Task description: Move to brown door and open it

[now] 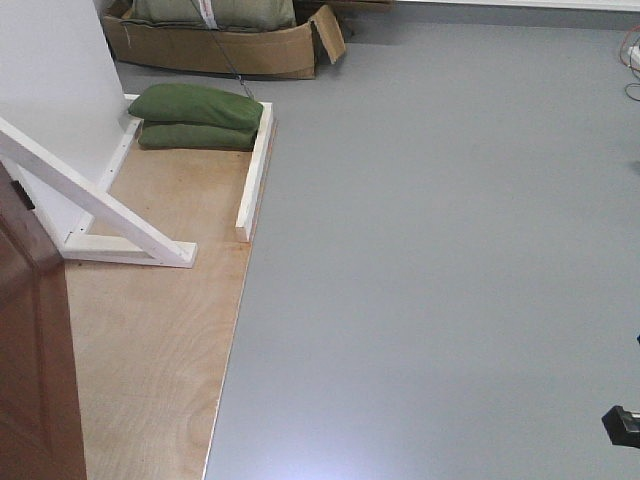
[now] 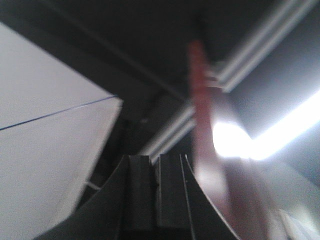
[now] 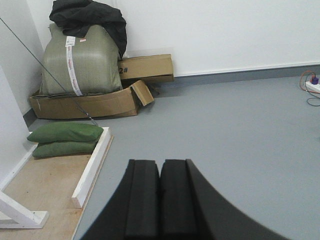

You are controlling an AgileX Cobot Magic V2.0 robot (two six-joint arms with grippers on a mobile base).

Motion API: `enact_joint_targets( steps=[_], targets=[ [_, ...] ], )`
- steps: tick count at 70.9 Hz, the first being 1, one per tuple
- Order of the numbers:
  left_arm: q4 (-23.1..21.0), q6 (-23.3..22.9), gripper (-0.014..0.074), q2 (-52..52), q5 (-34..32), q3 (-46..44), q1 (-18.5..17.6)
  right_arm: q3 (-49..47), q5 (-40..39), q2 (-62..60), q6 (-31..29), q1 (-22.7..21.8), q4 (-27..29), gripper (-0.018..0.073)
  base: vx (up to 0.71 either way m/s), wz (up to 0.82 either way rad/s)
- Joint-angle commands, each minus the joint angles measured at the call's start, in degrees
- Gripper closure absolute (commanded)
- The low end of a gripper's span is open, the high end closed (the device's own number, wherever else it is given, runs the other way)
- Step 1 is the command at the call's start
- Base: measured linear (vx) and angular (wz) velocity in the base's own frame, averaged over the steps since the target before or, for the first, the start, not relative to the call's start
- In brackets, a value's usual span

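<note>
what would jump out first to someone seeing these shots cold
The glossy reddish-brown wooden door takes up the lower left edge of the front view, over a pale plywood base. Two stacked dark green sandbags lie at that base's far end, near a white wooden diagonal brace. In the right wrist view, a bulging olive sack sits in a torn cardboard box by the wall.
</note>
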Motion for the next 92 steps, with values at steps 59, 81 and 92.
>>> enact_joint_targets(
  steps=[59, 81, 92],
  targets=[
    [-45.5, 14.6, 0.0586, 17.8, -12.5, -5.6, 24.7, 0.1, -4.6, -0.5, -0.5, 0.0, -0.2, 0.0559, 0.0, 0.0],
    [-59.3, 21.9, 0.0586, 26.6, -12.5, -17.8, 28.3, 0.1, -4.6, -0.5, -0.5, 0.0, -0.2, 0.0559, 0.0, 0.0],
    [-60.4, 22.9, 0.0586, 29.5, -11.5, -18.8, 28.3, 0.1, -4.6, -0.5, -0.5, 0.0, -0.2, 0.0559, 0.0, 0.0]
  ],
)
